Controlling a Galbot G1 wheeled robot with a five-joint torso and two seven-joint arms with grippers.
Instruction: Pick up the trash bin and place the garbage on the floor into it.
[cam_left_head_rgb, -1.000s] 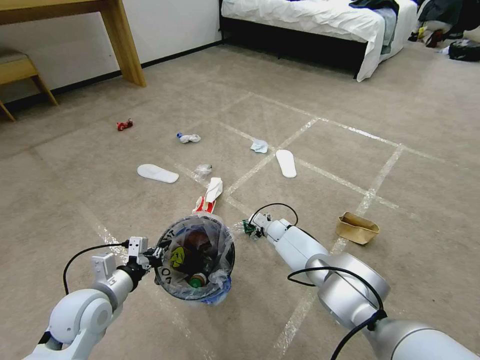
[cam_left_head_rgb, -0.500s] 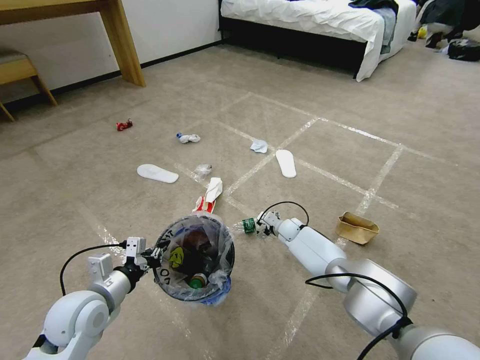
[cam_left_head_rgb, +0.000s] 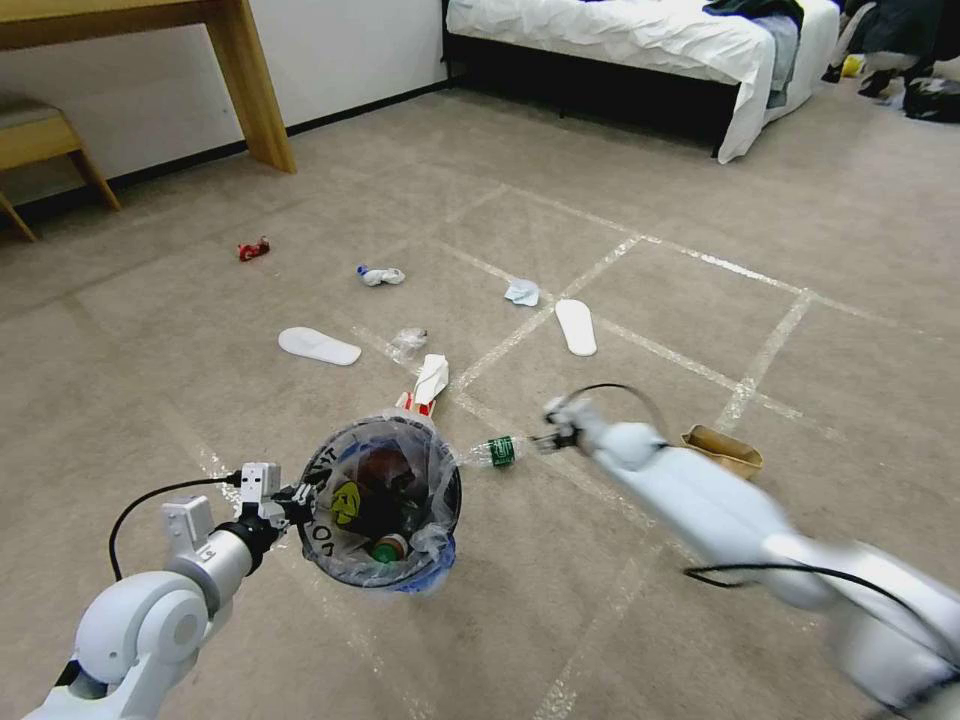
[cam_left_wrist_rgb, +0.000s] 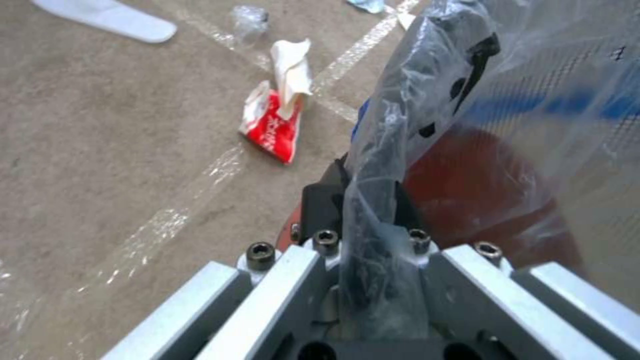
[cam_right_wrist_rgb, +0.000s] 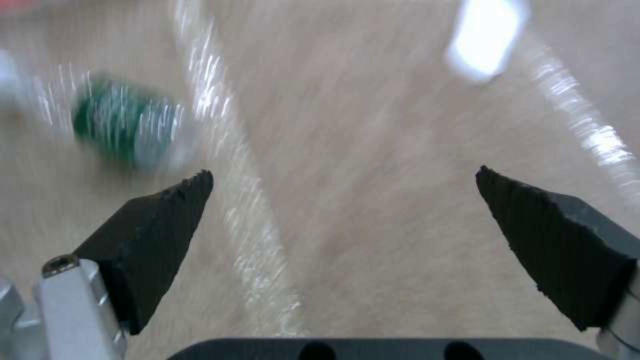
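1. Bin (cam_left_head_rgb: 380, 515), lined with a clear bag, hangs off the floor from the left hand (cam_left_head_rgb: 290, 497), which is clenched on its rim; in the left wrist view the fingers (cam_left_wrist_rgb: 320, 205) pinch rim and bag (cam_left_wrist_rgb: 467, 100) together, with the red base (cam_left_wrist_rgb: 480, 185) just beyond them.
2. Inside the bin lie dark litter, a yellow smiley mark (cam_left_head_rgb: 346, 500) on the bag and a green-capped bottle end (cam_left_head_rgb: 388, 548).
3. Right hand (cam_left_head_rgb: 553, 437) lifts away, well above the floor (cam_left_head_rgb: 600, 250), its fingers spread wide with nothing between them; the right wrist view shows both dark pads (cam_right_wrist_rgb: 167, 210) apart over bare carpet.
4. A clear bottle (cam_left_head_rgb: 492, 452) with a green label lies on the floor between the bin and the right hand; in the right wrist view it (cam_right_wrist_rgb: 127, 130) sits off to one side of the pads, not between them.
5. A red-white carton (cam_left_head_rgb: 425, 385) lies just past the bin, away from the left hand; the left wrist view shows it (cam_left_wrist_rgb: 273, 120) flat on the carpet.
6. A tan paper bowl (cam_left_head_rgb: 722, 450) sits near the right forearm.
7. Farther out from both hands lie two white soles (cam_left_head_rgb: 319, 346) (cam_left_head_rgb: 576, 327), a crumpled clear wrap (cam_left_head_rgb: 408, 340), two tissues (cam_left_head_rgb: 381, 275) (cam_left_head_rgb: 521, 292) and a red wrapper (cam_left_head_rgb: 252, 249).
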